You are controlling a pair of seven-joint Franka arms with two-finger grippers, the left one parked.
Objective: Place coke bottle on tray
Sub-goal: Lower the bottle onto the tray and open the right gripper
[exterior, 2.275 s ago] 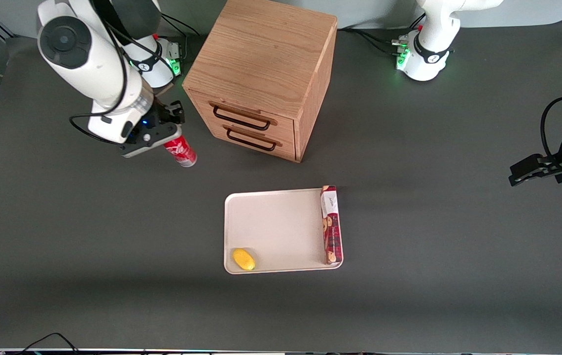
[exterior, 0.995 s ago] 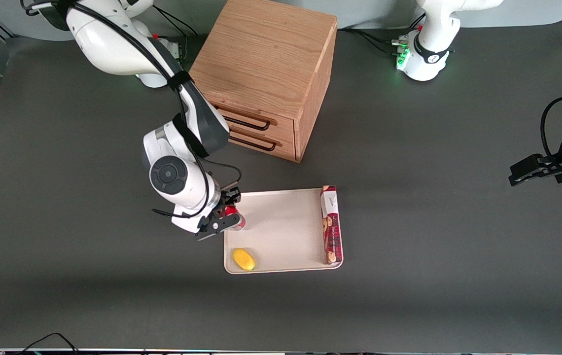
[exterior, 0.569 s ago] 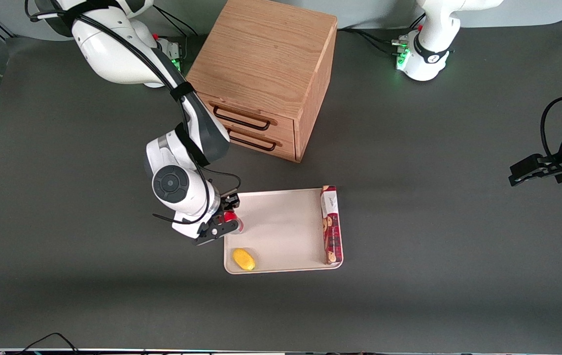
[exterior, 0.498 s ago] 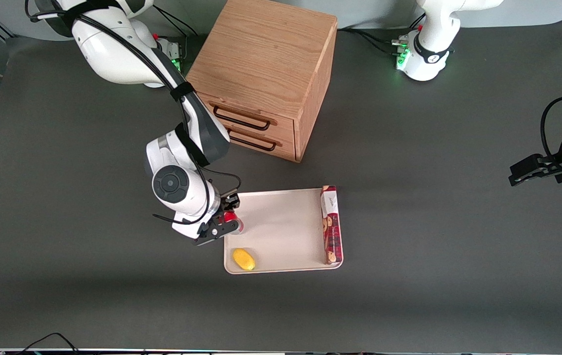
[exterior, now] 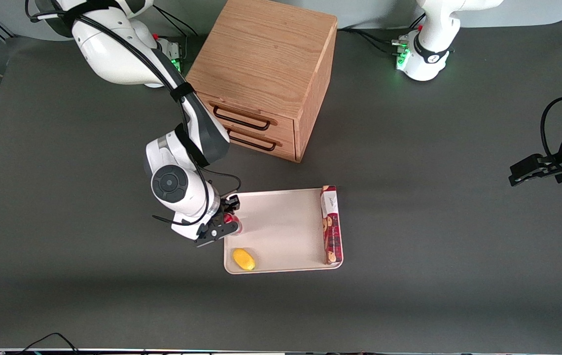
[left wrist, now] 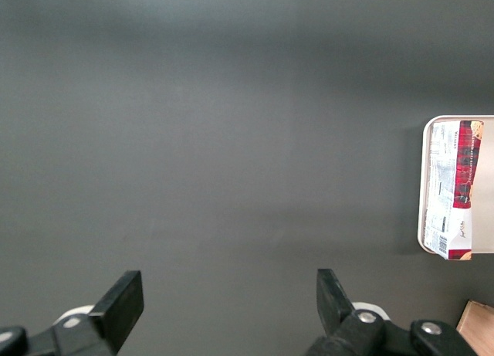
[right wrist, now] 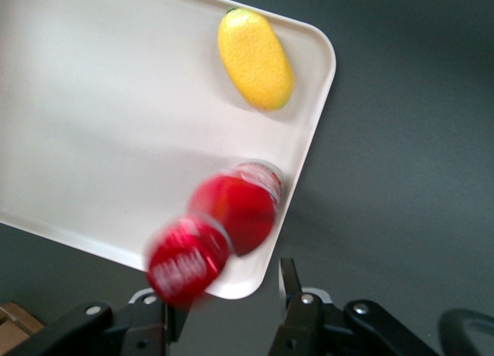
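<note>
Just below the middle of the front view, the claw (exterior: 228, 220) that carried the coke bottle (right wrist: 231, 217) over two seconds ago now has its fingers spread around it. The bottle leans, base on the tray (exterior: 286, 231) just inside the rim, farther from the camera than the lemon (exterior: 243, 259). It looks delivered, though perhaps wobbling.

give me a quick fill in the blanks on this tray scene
1. The tray holds a bottle, a box and a yellow ___.
2. The open gripper hangs over the tray's rim, right above the ___.
3. The cabinet has ___ drawers.
4. The bottle's cap is ___.

Missing words: lemon; bottle; two; red
</note>
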